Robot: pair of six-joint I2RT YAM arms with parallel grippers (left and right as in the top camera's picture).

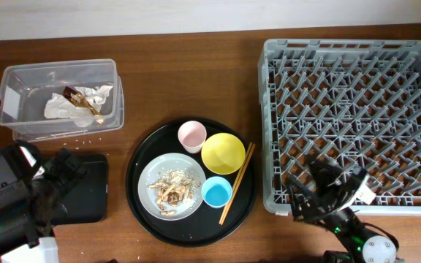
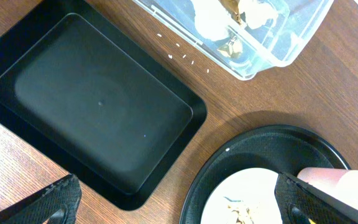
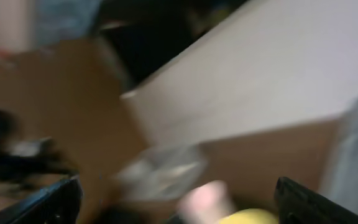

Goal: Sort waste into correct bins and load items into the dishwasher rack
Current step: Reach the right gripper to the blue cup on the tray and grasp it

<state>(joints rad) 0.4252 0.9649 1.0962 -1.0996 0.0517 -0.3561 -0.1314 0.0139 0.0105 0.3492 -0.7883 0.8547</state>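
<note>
Plainly biggest, the square grey dishwasher rack (image 1: 349, 45), with lattice walls and upright pegs, fills the right of the table (image 1: 188, 80). The round black tray (image 1: 136, 212) sits at the middle. The clear tub (image 1: 57, 67) stands far left, and the shallow black tray (image 2: 98, 106) lies just in front of it. On the round tray rest the pale grey plate (image 1: 146, 191), the yellow bowl (image 1: 223, 153), the pink cup (image 1: 192, 135) and the light-blue cup (image 1: 216, 191). The wooden chopsticks (image 1: 237, 183) lie slanted along its right side.

Crumpled white napkins (image 1: 63, 108) and a brown wrapper (image 1: 79, 98) lie in the tub. Beige food scraps (image 1: 174, 191) are heaped on the plate.

The left fingers (image 2: 58, 199) are spread wide over the shallow black tray, gripping nothing. The right fingers (image 3: 48, 202) are also wide and bare near the rack's front left corner, in a blurred wrist view.

The table is dark brown wood, with a pale strip beyond its far edge.
</note>
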